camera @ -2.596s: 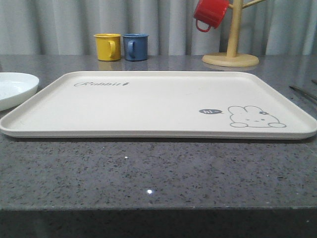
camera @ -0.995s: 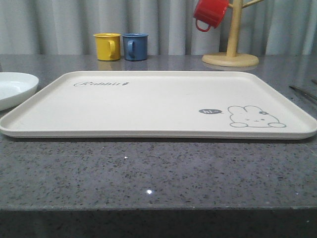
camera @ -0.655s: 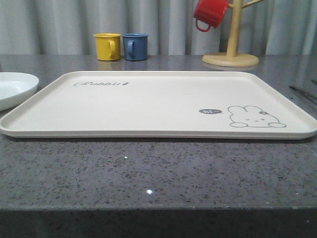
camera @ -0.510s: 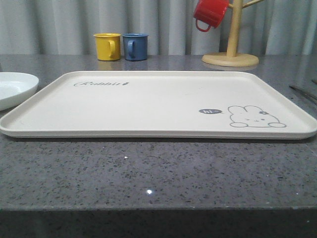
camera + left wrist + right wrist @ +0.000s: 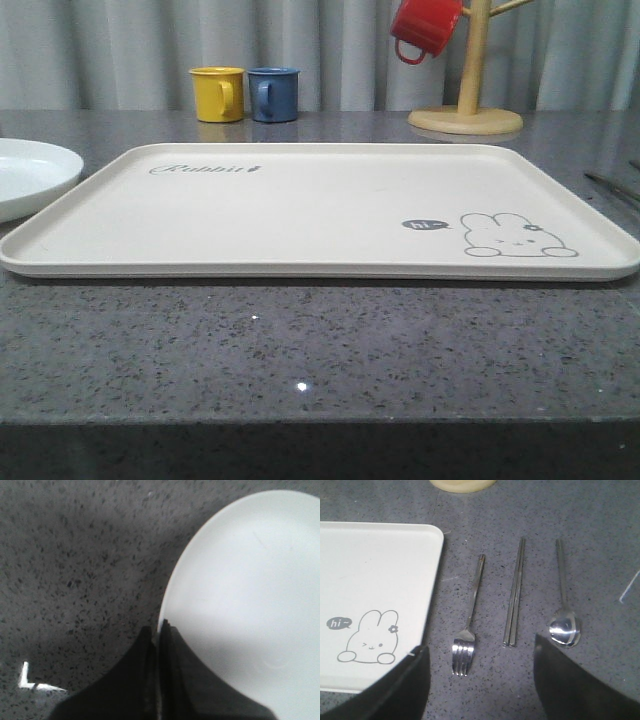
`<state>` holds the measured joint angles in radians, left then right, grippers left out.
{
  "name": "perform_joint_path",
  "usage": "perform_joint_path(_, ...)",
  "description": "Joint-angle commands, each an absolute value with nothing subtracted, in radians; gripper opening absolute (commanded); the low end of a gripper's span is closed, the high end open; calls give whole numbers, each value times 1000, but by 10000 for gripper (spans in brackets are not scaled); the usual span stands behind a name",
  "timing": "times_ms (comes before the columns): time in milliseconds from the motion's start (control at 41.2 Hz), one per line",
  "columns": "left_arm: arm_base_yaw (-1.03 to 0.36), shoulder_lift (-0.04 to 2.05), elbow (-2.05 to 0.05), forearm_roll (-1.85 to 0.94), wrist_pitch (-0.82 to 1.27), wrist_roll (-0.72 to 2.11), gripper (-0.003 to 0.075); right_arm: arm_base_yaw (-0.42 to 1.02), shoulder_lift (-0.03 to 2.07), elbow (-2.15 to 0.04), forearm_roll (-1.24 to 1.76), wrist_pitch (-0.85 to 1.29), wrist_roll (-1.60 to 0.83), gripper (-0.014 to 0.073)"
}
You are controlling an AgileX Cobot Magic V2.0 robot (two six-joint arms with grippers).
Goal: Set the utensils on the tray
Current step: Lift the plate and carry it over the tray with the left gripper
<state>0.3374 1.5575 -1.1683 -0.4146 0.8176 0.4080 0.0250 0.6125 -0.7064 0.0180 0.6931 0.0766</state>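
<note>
A large cream tray [image 5: 300,215] lies flat on the grey speckled table [image 5: 300,350], bare, with grey "Rabbit" script toward its far left corner and a bunny drawing with a "hi" bubble toward its near right corner. A white plate [image 5: 30,175] sits just beside the tray's left edge. Along the table's far edge stand a yellow mug [image 5: 217,94] and a blue mug [image 5: 273,94], close together, and a wooden mug tree [image 5: 467,100] with a red mug [image 5: 424,28] hanging on it. A thin metal utensil [image 5: 612,187] lies at the table's right edge.
</note>
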Motion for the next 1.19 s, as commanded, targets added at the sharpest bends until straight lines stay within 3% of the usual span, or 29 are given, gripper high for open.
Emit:
perform_joint_path(0,330,1479,-1256,-482,851,411,-18,19,620,-732,14,631,67,477)
perform_joint_path(243,224,1452,-1360,-525,952,414,-18,19,620,-732,14,631,67,477)
perform_joint_path(728,-130,1452,-1351,-525,807,414,-18,19,620,-732,14,631,67,477)
perform_joint_path(1165,-215,1551,-1351,-525,770,414,-18,19,620,-732,14,631,67,477)
